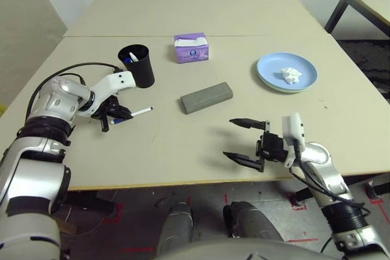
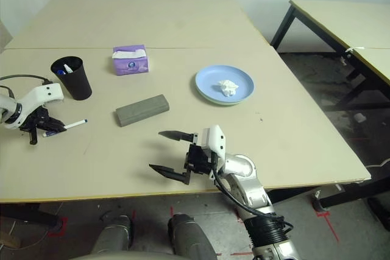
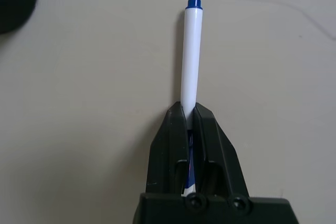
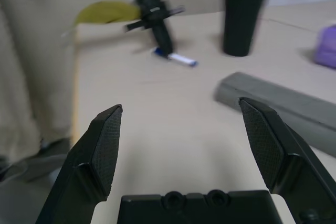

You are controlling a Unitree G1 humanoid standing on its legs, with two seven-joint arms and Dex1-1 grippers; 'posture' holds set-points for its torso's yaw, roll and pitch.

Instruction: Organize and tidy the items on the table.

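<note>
Left eye view, nearest first: the right gripper [image 1: 245, 138] hangs at the lower middle of the frame over bare table [image 1: 183, 150], fingers spread wide, nothing in them. It is moving.

Mid left, the left gripper [image 1: 116, 115] is pinched shut on a pen [image 1: 141, 112] that lies on the table. The wrist camera shows the slim white barrel squeezed between the black pads near its blue-labelled end, with the blue tip sticking out ahead. My guess at the step: lift it and drop it in the cup [image 1: 137, 65] just behind, which already holds another pen. The barrel is smooth, hard plastic and round, so it could roll or pivot in the grip. I'd raise it straight up, tilt it point-down over the rim, and only let go once it's inside.

Centre: the case [image 1: 206, 97], a long grey matte block. Further back, the purple tissue box [image 1: 191, 47]. Upper right, a glossy pale-blue plate [image 1: 268, 68] with a crumpled tissue [image 1: 291, 75] on it.
</note>
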